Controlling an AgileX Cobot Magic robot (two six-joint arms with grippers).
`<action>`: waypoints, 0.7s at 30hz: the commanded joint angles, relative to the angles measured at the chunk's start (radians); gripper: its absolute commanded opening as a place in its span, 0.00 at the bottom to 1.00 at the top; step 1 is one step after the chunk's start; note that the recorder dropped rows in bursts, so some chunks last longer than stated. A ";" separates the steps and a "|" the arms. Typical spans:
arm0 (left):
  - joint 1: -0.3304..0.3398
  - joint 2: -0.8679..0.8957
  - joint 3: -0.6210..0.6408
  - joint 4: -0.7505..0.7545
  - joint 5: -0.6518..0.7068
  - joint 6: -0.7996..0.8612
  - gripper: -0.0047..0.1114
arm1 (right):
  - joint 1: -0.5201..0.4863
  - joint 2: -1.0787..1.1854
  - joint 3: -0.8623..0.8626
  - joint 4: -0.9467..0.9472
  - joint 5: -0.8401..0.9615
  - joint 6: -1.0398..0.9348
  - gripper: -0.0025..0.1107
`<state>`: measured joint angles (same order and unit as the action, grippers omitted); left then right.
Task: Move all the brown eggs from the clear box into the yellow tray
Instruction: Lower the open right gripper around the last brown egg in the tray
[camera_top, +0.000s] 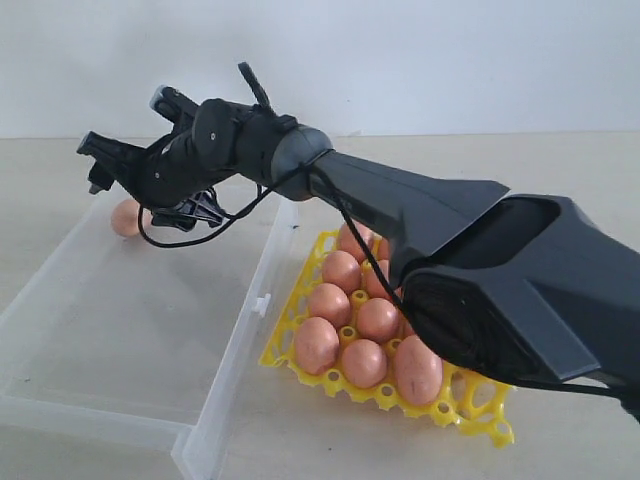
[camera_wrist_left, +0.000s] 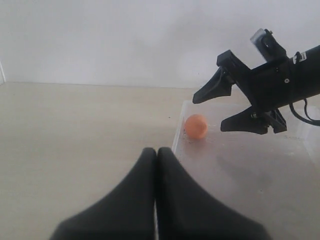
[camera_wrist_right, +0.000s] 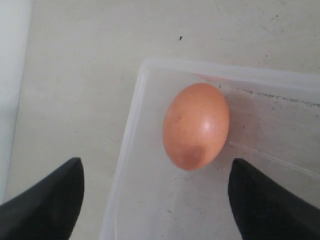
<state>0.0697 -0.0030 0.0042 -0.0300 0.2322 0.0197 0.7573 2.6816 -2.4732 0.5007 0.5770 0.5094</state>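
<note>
Firstly, note that only the exterior view shows you the yellow tray (camera_top: 482, 418). It sits on the counter (camera_top: 560, 170) just beside the clip-side long wall of the clear box (camera_top: 232, 345). Only the left wrist view shows you the left gripper (camera_wrist_left: 156, 152): its fingers are pressed together with nothing between them, high over bare counter just outside the box.

Your right arm (camera_top: 430, 210) reaches across the tray and over the box toward the counter's far edge. The right gripper (camera_wrist_right: 156, 162) hangs above the box floor with its jaws spread wide and grasping nothing.

The right wrist view places a single brown egg (camera_wrist_right: 196, 125) ahead of the two parted fingertips, apart from both. It lies on the box floor in the box corner nearest the counter's far edge, close to both walls. The box holds this one egg. In the tray, at least eight brown eggs (camera_top: 364, 362) stand in the cups; the arm hides the rest of the lattice.
</note>
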 joint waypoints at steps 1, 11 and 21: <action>0.001 0.003 -0.004 -0.005 0.000 0.001 0.00 | -0.003 0.007 -0.018 -0.052 -0.004 -0.002 0.68; 0.001 0.003 -0.004 -0.005 0.000 0.001 0.00 | -0.004 0.041 -0.020 -0.046 -0.030 -0.020 0.68; 0.001 0.003 -0.004 -0.005 0.000 0.001 0.00 | -0.004 0.061 -0.024 -0.028 -0.107 -0.043 0.68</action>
<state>0.0697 -0.0030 0.0042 -0.0300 0.2322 0.0197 0.7573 2.7342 -2.4892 0.4623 0.4841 0.4774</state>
